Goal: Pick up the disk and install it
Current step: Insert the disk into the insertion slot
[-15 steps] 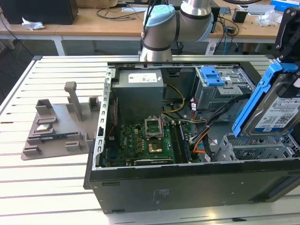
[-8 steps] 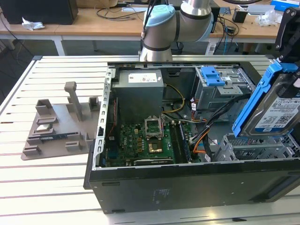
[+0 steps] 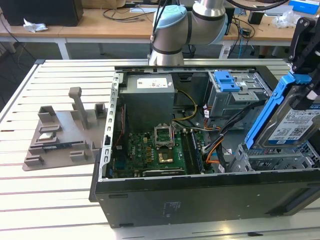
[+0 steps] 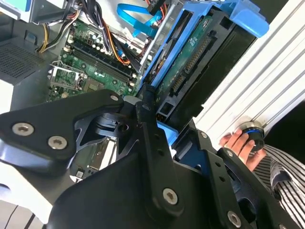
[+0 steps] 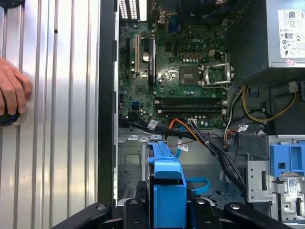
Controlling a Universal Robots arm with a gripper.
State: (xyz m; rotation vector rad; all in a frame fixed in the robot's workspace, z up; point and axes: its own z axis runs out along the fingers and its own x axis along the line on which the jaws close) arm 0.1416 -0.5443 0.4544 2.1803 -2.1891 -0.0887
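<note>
The disk is a silver-grey drive with a blue-and-white label and blue side rails. It hangs tilted, nearly on edge, over the open computer case at the exterior view's right. My gripper is shut on its upper end. In the second wrist view, the black fingers clamp the disk with its connector end showing. The first wrist view looks down past the gripper and the disk's blue rail to a metal drive bay in the case below.
Inside the case lie a green motherboard, a grey power supply box with a white sticker, loose cables and a blue latch handle. A grey parts fixture sits on the slatted table. A person's hand rests on a round knob.
</note>
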